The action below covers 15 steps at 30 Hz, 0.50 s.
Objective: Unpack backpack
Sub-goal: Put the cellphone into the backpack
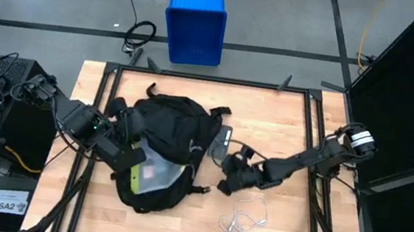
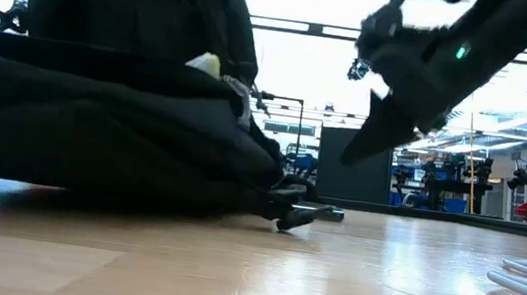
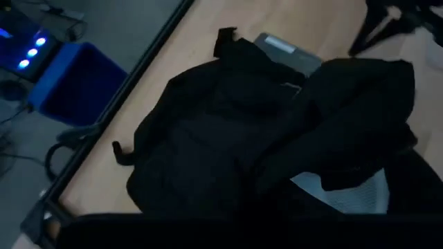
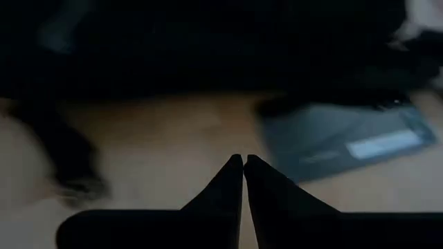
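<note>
Backpack [image 1: 165, 147] open on table; L fingers [image 1: 128, 156] closed on its flap; R fingers [image 4: 243, 166] closed, empty, nr grey device [image 1: 224, 142].

Black fabric backpack [image 1: 165, 147] flat on the table's left half, unzipped open.

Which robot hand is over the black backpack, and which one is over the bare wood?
The left gripper is over the backpack, at its open side. The right gripper, shut and empty, is over the bare table beside the backpack.
</note>
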Tool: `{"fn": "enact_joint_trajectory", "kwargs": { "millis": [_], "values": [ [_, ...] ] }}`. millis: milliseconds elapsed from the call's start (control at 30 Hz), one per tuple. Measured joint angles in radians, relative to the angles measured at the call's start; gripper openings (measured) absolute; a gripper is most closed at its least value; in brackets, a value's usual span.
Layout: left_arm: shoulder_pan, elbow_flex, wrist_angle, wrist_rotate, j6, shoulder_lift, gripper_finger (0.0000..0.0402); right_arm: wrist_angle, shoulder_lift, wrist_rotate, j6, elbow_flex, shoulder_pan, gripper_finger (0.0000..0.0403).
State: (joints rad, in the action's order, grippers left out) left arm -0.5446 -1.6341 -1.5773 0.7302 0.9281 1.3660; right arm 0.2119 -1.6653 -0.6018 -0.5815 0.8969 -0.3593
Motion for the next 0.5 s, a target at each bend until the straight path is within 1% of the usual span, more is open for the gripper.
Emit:
{"fn": "enact_joint_trajectory", "kwargs": {
  "millis": [133,233,367,433,500],
  "values": [
    [0.013,0.000,0.003,0.033,0.020,0.014,0.0000,-0.005,0.000,0.003,-0.001,-0.012,0.049,0.0000],
    [0.045,0.000,0.007,0.052,0.017,0.034,0.0000,-0.016,0.000,0.005,0.000,-0.012,0.060,0.0000],
    [0.083,0.001,0.009,0.051,-0.008,0.069,0.0000,-0.018,0.000,0.004,-0.019,-0.012,0.062,0.0005],
    [0.102,0.001,0.013,0.031,-0.033,0.087,0.0000,-0.018,0.000,-0.025,-0.065,-0.012,0.062,0.0011],
    [0.116,0.001,0.024,0.008,-0.064,0.106,0.0000,-0.025,0.000,-0.083,-0.111,-0.012,0.062,0.0020]
  ]
}}
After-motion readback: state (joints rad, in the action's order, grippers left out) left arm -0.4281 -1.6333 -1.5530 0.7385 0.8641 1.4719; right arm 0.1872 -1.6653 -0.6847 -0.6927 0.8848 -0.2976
